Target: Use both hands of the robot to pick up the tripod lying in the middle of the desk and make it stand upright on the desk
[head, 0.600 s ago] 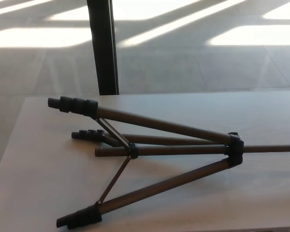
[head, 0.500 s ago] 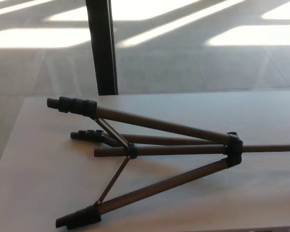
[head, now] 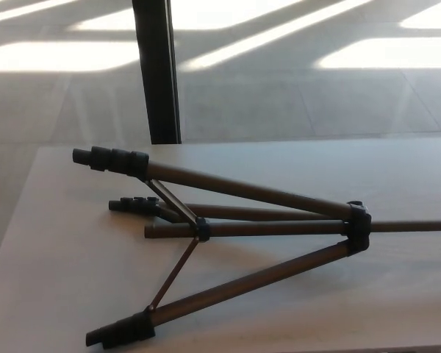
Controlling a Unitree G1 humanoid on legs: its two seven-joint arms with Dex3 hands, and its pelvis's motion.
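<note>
A dark tripod [head: 250, 228] lies on its side on the pale desk [head: 73, 250]. Its three legs are spread and point to the left, with black feet at the upper left, the middle left and the lower left. The legs meet at a black collar [head: 357, 223] toward the right. From there the centre column runs on to the right and leaves the picture. Thin braces join the legs to a small hub [head: 201, 228] on the centre tube. Neither of my hands shows in the head view.
A black vertical post [head: 156, 70] stands behind the desk's far edge at the upper left. Beyond the desk lies a tiled floor with bright sun patches. The desk's left edge slants from upper left to lower left.
Nothing has changed on the desk; the whole picture only wobbled a few pixels, so the camera moved slightly.
</note>
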